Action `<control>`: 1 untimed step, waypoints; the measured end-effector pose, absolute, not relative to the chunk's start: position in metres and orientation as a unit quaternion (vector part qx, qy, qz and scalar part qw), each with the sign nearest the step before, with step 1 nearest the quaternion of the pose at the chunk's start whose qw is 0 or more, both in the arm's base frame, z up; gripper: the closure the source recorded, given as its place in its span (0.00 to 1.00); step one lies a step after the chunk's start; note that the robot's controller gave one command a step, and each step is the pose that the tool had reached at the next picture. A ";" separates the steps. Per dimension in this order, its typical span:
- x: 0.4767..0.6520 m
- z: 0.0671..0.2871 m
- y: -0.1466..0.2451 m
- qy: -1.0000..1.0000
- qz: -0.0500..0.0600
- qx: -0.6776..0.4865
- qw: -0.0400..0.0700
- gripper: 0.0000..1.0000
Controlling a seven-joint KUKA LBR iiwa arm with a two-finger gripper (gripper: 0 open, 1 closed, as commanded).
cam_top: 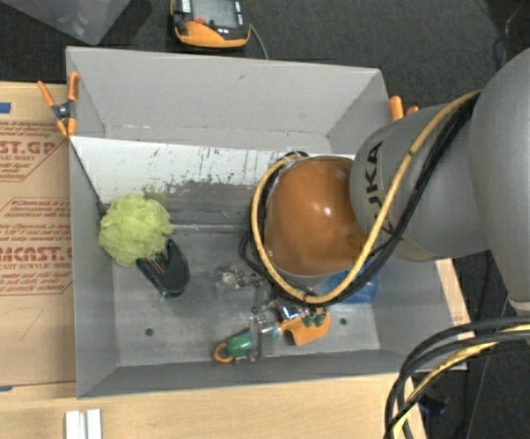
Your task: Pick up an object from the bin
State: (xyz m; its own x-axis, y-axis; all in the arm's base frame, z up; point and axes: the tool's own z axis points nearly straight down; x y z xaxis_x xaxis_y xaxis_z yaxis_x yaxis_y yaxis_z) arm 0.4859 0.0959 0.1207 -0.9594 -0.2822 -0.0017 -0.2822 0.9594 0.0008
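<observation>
At the left of the bin we see a fluffy yellow-green ball lying where the sloping left wall meets the floor, probably because loose things roll to the foot of the slope. A black lump leans against its lower right side, and we cannot make out what kind of thing it is. Toward the middle, a few small metal bits lie scattered on the bare floor, apart from the ball. Near the front wall lies a small green piece with an orange tip. Just to its right we find the gripper, low over the floor, with an orange piece just beside it on the other side. We judge that one of these two is the thing to pick, since they lie closest to it, but we cannot tell which. We also cannot tell whether the gripper is released or clenched, or whether it grasps anything, because the wrist above it blocks the sight. That wrist carries a rounded brown-orange cover ringed by cables, and the thick grey arm comes in over the right wall, bent down steeply so the tool can reach the floor.
</observation>
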 end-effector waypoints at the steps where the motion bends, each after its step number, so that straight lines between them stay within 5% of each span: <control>1: 0.489 0.156 0.064 0.995 0.002 -0.103 0.004 0.00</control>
State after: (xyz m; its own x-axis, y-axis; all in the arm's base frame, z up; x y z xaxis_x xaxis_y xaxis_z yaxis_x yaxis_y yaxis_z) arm 0.4893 0.0641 0.1560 -0.9788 -0.2046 -0.0089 -0.2046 0.9788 0.0030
